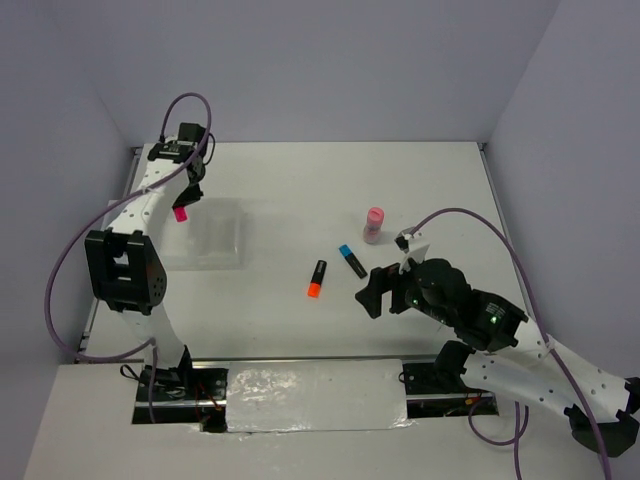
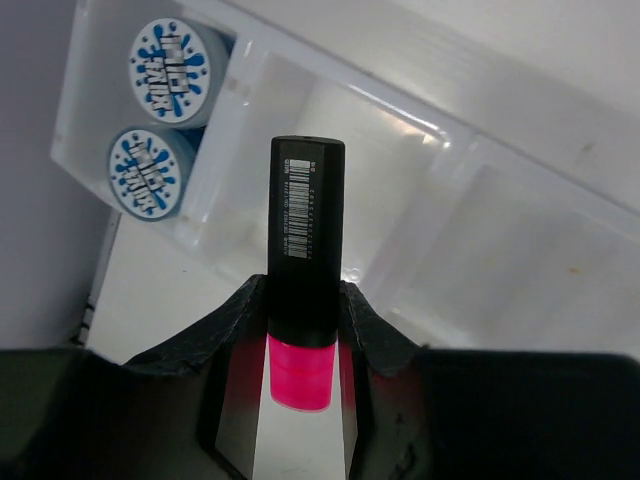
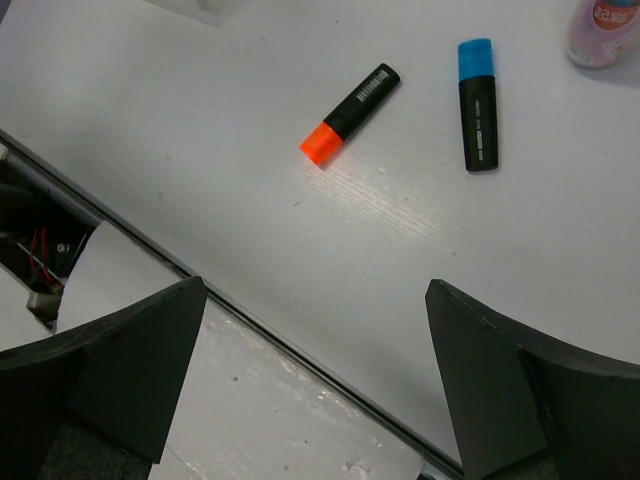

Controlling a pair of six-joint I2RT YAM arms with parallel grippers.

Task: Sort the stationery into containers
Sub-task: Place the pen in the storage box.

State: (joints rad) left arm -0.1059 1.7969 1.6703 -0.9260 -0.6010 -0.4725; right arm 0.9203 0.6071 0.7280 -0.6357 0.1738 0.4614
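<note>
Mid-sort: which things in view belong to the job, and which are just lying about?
Job: pink marker, orange marker, blue marker, tube, tape rolls, tray.
Lying about: purple cables, glossy sheet at the near edge.

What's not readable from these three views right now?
Pink marker: top view shows only its pink end; left gripper hides the body.
Tape rolls: not discernible in top view, hidden behind the left arm.
Pink-capped tube: cut off by the right wrist view's top-right corner; label unreadable.
Tray's end compartment: clipped by the left wrist view's right edge.
</note>
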